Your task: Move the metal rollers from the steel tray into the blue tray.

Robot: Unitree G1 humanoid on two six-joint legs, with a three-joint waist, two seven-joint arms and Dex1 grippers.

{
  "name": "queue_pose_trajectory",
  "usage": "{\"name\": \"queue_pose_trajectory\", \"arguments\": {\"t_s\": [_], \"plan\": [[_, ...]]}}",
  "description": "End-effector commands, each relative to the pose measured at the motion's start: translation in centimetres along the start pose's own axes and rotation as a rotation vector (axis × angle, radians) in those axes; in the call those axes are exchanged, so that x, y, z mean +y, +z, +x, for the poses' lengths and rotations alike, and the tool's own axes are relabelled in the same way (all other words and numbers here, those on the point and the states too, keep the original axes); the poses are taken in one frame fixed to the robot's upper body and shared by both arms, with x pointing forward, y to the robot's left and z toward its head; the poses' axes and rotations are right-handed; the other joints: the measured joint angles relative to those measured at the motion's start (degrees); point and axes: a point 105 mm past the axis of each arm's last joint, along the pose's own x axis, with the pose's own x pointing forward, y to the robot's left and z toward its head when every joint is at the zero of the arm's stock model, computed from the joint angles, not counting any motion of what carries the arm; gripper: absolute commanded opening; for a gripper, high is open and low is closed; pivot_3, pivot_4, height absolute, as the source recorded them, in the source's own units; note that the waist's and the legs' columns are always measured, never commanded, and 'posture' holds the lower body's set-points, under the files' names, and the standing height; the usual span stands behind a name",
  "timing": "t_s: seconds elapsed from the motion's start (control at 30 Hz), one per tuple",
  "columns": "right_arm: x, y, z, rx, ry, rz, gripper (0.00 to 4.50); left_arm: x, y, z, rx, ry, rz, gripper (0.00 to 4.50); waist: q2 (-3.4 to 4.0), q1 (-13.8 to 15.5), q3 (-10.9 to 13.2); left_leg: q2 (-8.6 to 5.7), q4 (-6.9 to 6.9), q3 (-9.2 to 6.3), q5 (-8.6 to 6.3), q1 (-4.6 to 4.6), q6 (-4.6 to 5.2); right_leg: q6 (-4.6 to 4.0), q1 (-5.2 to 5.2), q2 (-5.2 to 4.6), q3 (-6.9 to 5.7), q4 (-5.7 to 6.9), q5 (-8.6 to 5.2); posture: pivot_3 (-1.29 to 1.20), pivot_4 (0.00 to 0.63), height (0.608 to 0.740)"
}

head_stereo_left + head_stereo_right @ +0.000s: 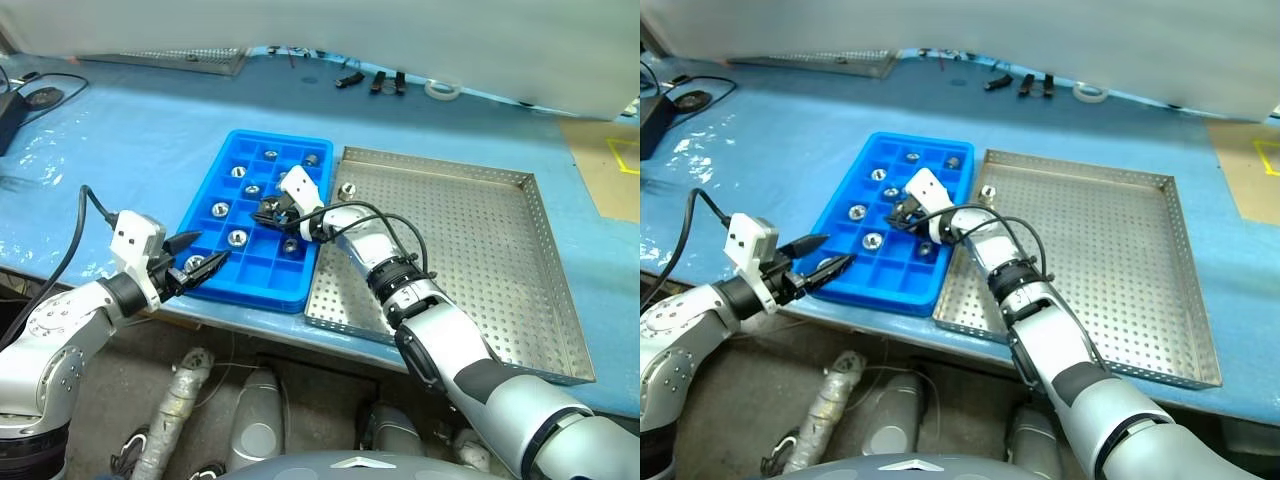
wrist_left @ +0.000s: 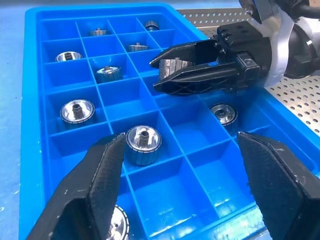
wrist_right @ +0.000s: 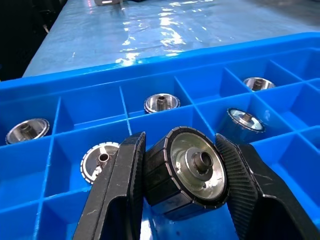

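While gripped, ribbed shiny roller (image 3: pixel 192 172)

A blue tray (image 1: pixel 205 270) with a grid of small square compartments is set on a blue-covered counter (image 1: pixel 120 140), and a steel tray (image 1: pixel 480 250) with a perforated floor is placed touching its right side. Several metal rollers (image 1: pixel 221 210) are seen lying singly in compartments of the blue tray, and one more roller (image 1: pixel 347 189) is left in the steel tray's far left corner. The right claw (image 1: pixel 268 210) is held over the middle of the blue tray, its arm stretched across the steel tray's near left part. The left claw (image 1: pixel 203 254) is held at the blue tray's near left edge, its black fingers spread apart. Small dark items and a white ring (image 1: pixel 442 90) are seen at the counter's far side.
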Motion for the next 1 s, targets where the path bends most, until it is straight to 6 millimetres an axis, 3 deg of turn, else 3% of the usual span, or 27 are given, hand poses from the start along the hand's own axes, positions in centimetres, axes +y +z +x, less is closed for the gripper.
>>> {"name": "queue_pose_trajectory", "arguments": {"t_s": [0.03, 0.13, 0.27, 0.4, 0.6, 0.8, 1.0], "plan": [[-0.6, 1.3, 0.0, -0.037, -0.027, -0.022, 3.15, -0.5, 1.2, 0.2, -0.022, -0.038, 0.036, 3.76, 0.00, 0.0, 0.0, 0.00, 0.00, 0.00, 0.00, 0.00, 0.00, 0.00, -0.01, 0.00, 0.00, 0.00, 0.00, 0.48, 0.150, 0.740], [-0.7, 1.7, 0.0, -0.047, -0.029, -0.037, 4.13, -0.5, 1.4, 0.4, -0.021, -0.057, 0.039, 3.76, 0.00, -0.1, 0.0, -0.01, 0.06, 0.00, 0.01, -0.07, -0.01, 0.01, -0.06, 0.00, -0.02, -0.01, 0.01, 0.46, 0.150, 0.740], [-2.0, 3.4, -0.8, -0.104, -0.085, -0.052, 4.13, -0.7, 1.8, 1.5, -0.027, -0.103, 0.046, 3.76, -0.01, -0.4, 0.0, 0.00, 0.20, 0.00, 0.16, -0.47, -0.26, 0.04, -0.43, 0.01, -0.09, 0.12, 0.04, 0.38, 0.150, 0.740], [-5.3, 5.6, -2.9, -0.172, -0.230, -0.058, 4.13, -1.0, 2.3, 3.5, -0.043, -0.169, 0.052, 3.76, -0.01, -0.7, 0.0, 0.00, 0.40, 0.00, 0.18, -0.52, -0.29, 0.25, -0.51, 0.03, -0.05, 0.31, 0.16, 0.29, 0.150, 0.740], [-10.6, 4.7, -6.7, -0.152, -0.524, -0.001, 4.13, -2.1, 3.2, 6.9, -0.076, -0.283, 0.066, 3.76, -0.01, -2.9, 0.0, 0.00, 0.96, 0.02, 0.19, -0.48, -0.30, 0.26, -0.63, 0.01, 0.14, 1.00, 0.15, 0.18, 0.150, 0.740], [-12.0, 2.9, -7.9, -0.107, -0.651, 0.035, 4.13, -2.9, 3.7, 8.9, -0.083, -0.359, 0.090, 3.76, -0.02, -6.5, 0.0, -0.04, 1.12, 0.04, 0.21, -0.49, -0.33, 0.36, -0.64, 0.03, 0.28, 1.05, 0.22, 0.11, 0.150, 0.740], [-11.6, 4.2, -8.1, -0.177, -0.637, 0.057, 4.13, -2.8, 3.5, 9.2, -0.074, -0.382, 0.096, 3.76, -0.02, -8.4, 0.0, -0.03, 1.08, 0.05, 0.17, -0.53, -0.25, 0.37, -0.69, 0.08, 0.28, 1.04, 0.23, 0.09, 0.150, 0.740]]}}
